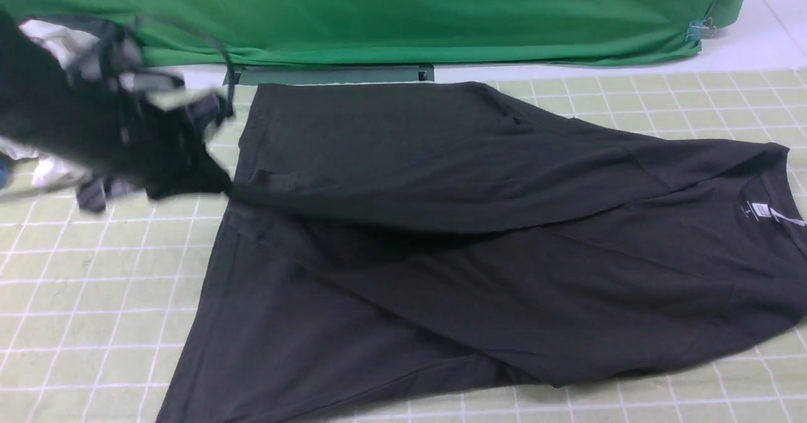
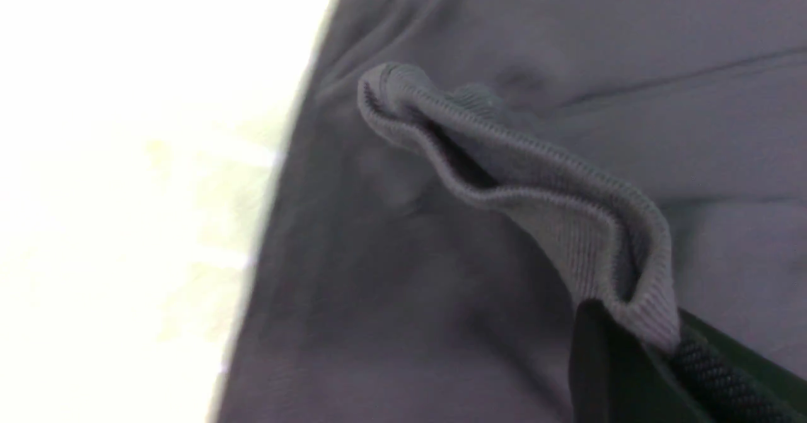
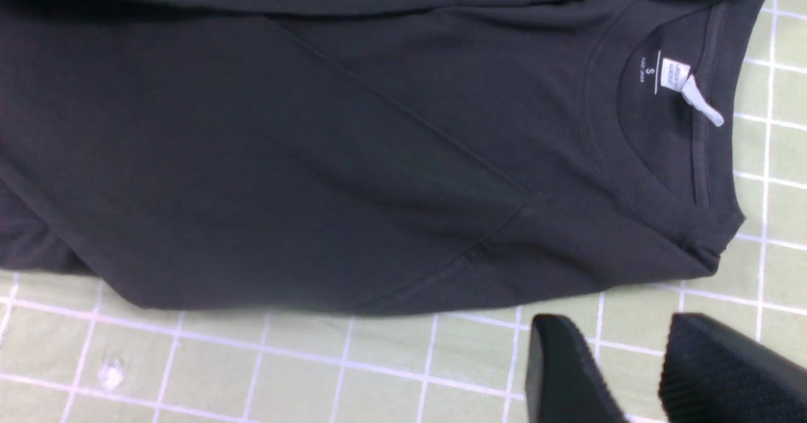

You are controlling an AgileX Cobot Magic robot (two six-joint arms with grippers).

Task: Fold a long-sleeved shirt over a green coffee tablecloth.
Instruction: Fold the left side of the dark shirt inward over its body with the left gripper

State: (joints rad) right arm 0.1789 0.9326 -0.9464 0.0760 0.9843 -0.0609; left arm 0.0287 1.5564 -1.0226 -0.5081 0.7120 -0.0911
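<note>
The long-sleeved shirt [image 1: 441, 221] lies spread on the green coffee tablecloth [image 1: 94, 284], plain dark side up, with its collar and white neck label [image 1: 760, 210] at the right. My left gripper [image 1: 214, 180], blurred at the left, is shut on the shirt's ribbed sleeve cuff [image 2: 536, 183]; the sleeve runs from there across the body. In the left wrist view the left gripper [image 2: 649, 341] pinches the cuff's end above the shirt. My right gripper [image 3: 630, 360] stands open over bare tablecloth [image 3: 378, 360], just off the shirt's edge [image 3: 315, 158] near the neck label [image 3: 674, 73]. It does not show in the front view.
A plain deep-green drape [image 1: 378, 13] hangs along the back, pinned by a blue clip [image 1: 696, 30]. A grey-green bar [image 1: 328, 75] lies under its hem. Pale, blurred items [image 1: 53, 171] sit behind the left arm. White floor [image 1: 756, 45] shows at the far right.
</note>
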